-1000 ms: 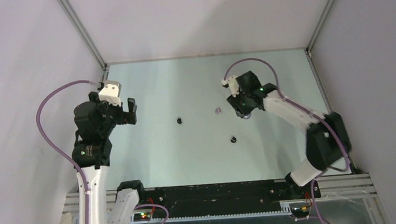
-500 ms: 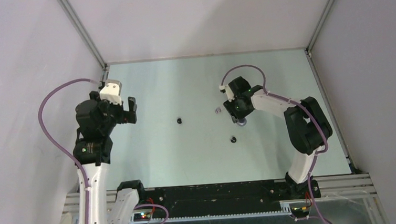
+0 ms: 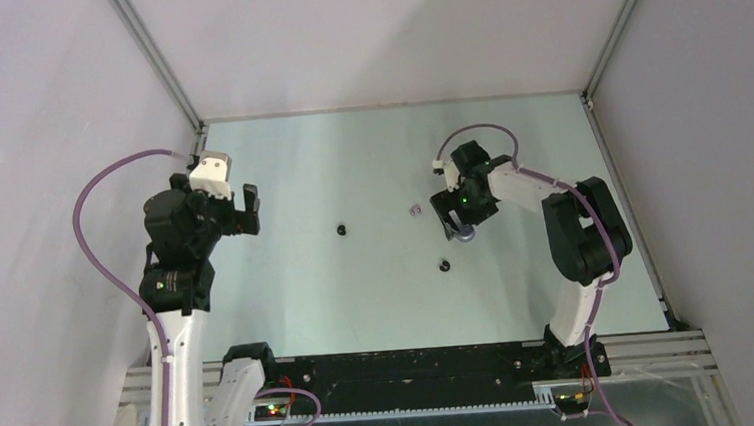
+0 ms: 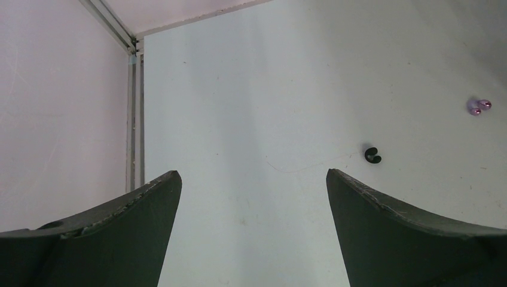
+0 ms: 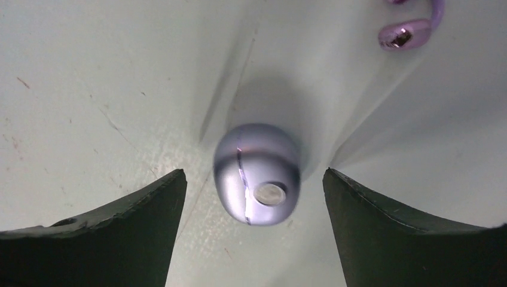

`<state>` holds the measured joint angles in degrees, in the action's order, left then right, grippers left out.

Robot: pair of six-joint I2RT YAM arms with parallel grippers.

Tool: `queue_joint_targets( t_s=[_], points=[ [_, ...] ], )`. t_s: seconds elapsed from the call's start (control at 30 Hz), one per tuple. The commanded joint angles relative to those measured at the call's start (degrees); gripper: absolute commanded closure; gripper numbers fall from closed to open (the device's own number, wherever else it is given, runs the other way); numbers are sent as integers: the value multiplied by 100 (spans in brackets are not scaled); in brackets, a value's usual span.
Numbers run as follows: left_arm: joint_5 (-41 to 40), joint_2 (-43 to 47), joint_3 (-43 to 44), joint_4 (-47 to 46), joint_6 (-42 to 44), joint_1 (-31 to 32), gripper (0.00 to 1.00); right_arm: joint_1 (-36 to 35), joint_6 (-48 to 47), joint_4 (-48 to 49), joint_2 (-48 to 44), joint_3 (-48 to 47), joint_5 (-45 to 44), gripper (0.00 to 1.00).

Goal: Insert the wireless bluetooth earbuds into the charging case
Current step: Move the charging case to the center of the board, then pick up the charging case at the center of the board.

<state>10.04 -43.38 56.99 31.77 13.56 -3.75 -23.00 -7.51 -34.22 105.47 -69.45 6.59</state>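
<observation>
The charging case point(image 5: 257, 173), a rounded lavender shell with its seam shut, rests on the table between the fingers of my right gripper point(image 5: 253, 173), which is open with a gap on each side. From above, the case point(image 3: 465, 233) peeks out under the right gripper point(image 3: 459, 225). A glossy purple earbud point(image 5: 405, 33) lies just beyond it and shows in the top view as a small purple earbud point(image 3: 415, 210). Two black earbuds point(image 3: 341, 230) point(image 3: 445, 264) lie mid-table. My left gripper point(image 3: 250, 210) hovers open and holds nothing, with a black earbud point(image 4: 372, 155) ahead to its right.
Grey walls with metal corner posts point(image 3: 165, 77) enclose the table on three sides. The black base rail point(image 3: 414, 366) runs along the near edge. A purple cable point(image 3: 94, 243) loops off the left arm.
The right gripper's fingers have spread apart and let go of the charging case, which now sits free between them. The right elbow folded in toward the wrist. The left arm stayed still.
</observation>
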Motion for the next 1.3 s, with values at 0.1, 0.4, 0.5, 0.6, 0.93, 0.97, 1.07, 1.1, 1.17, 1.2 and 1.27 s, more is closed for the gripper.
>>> queue_joint_targets(
  t_s=[0.1,0.4,0.5,0.6,0.93,0.97,1.07,1.1,1.17,1.2,1.27],
  points=[
    [24,74,-59,-232,18,26,1,450,-252,-763,-170,-190,1051,4],
    [17,157,-75,-241,26,19,1,1,-304,-1046,-72,-157,1283,1],
    [-7,182,-81,-239,26,20,1,-71,-280,-1144,-118,-161,1438,1],
    [5,197,-80,-247,30,26,1,-174,-294,-1261,-214,-164,1652,0],
    [21,156,-89,-250,26,22,1,-735,-594,-1151,-648,-269,1739,1],
    [19,159,-90,-250,31,21,1,-795,-598,-1102,-668,-270,1527,1],
    [7,172,-85,-242,30,19,1,-1096,-748,-1233,-594,-379,1056,1],
    [7,189,-88,-246,25,27,1,-1147,-794,-1292,-575,-391,893,1],
    [0,215,-87,-238,24,24,1,-1272,-877,-1434,-625,-387,600,1],
    [-1,224,-86,-245,24,19,1,-1275,-891,-1499,-670,-366,379,1],
    [-14,239,-102,-251,27,21,1,-1229,-899,-1546,-742,-296,99,1]
  ],
)
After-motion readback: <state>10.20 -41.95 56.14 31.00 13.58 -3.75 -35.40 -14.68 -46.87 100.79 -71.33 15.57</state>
